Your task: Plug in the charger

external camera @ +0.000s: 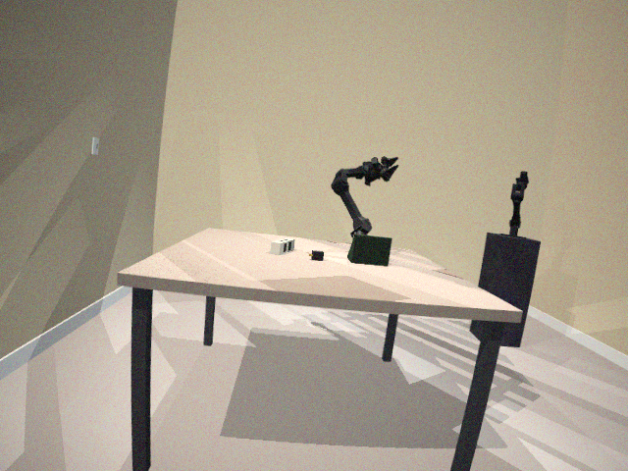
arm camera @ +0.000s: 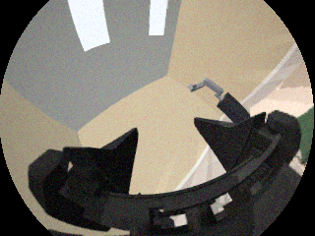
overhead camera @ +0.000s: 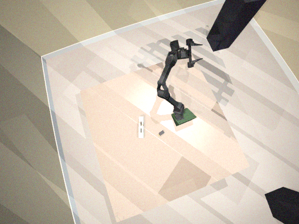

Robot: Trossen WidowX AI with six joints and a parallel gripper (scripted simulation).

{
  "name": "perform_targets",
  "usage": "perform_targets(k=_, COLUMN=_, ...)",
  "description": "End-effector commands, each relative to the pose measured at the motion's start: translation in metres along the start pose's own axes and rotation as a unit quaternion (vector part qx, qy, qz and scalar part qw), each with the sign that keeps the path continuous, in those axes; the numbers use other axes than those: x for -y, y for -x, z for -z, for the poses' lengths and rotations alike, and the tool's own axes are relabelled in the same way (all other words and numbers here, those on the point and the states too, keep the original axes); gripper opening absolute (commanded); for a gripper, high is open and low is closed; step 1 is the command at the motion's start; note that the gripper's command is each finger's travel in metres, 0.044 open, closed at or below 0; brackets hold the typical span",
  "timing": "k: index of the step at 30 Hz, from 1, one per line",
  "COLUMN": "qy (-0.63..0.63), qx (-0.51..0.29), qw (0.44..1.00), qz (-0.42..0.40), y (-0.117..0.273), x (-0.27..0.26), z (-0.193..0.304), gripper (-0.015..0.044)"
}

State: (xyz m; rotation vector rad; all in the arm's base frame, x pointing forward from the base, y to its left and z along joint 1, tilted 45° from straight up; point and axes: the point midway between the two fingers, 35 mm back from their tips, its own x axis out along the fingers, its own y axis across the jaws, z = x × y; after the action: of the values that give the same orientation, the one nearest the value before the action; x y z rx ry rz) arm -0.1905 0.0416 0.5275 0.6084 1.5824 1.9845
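Nearest in the exterior view, the pale wooden bench [overhead camera: 125, 183] [external camera: 324, 296] shows its long front edge; beyond it the small dark block-shaped charger with yellowish prongs [overhead camera: 161, 132] [external camera: 317, 255] lies well in from every edge, its prong end towards the white rectangular power strip [overhead camera: 141, 134] [external camera: 276, 247]. The strip, with two dark outlets, sits apart from the charger, also inside the edges. Beside them, a dark green block [overhead camera: 189, 116] [external camera: 370, 249] carries the black jointed arm [overhead camera: 165, 73] [external camera: 349, 202].

The fingers [overhead camera: 202, 51] [external camera: 395, 168] stand wide apart, holding nothing, raised and pointing away from both.

The step in hand looks like reaching for the charger. Best to come down over it, turn square to its sides and grip the body, leaving the prongs free. The green block stands near, so the wrist should swing round it; towards the bench's front edge there seems more room to turn.
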Motion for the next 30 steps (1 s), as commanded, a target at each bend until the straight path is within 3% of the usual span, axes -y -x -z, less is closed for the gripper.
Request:
perform_targets(k=1, qy=0.0, qx=-0.001, qw=1.0, qz=0.0, y=0.0, x=0.0, z=0.0, gripper=0.0426)
perform_targets(k=30, qy=0.117, qx=-0.207, qw=0.97, qz=-0.05, y=0.049, x=0.004, z=0.111, gripper=0.044)
